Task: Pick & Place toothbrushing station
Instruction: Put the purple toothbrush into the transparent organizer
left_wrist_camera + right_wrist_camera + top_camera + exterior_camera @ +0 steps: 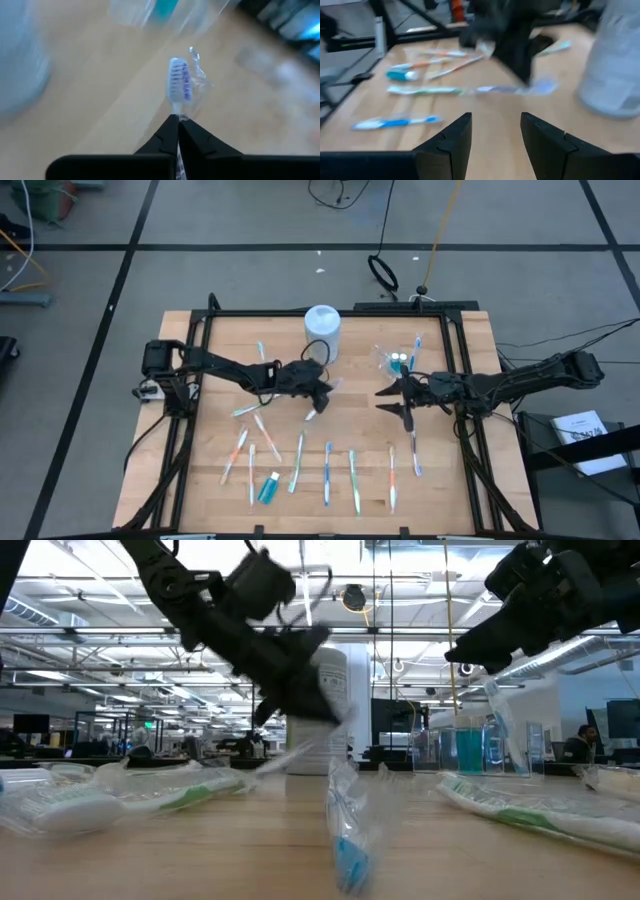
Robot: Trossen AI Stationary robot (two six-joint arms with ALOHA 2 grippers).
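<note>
toothbrush | pinched in left gripper at frame center, sticks straight out past the closed tips | clear cup is up and right of it, guessing that's the drop spot | right gripper nearer the cup, fingers spread, nothing in them

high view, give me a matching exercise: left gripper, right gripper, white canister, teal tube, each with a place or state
Things:
1. left gripper
2. right gripper
3. white canister
4. teal tube

Place or state:
A. lying flat near the table's front edge
B. open, holding nothing
C. standing upright at the back of the table
D. shut on a wrapped toothbrush

Pairs: 1-D, 2-B, 3-C, 4-A
</note>
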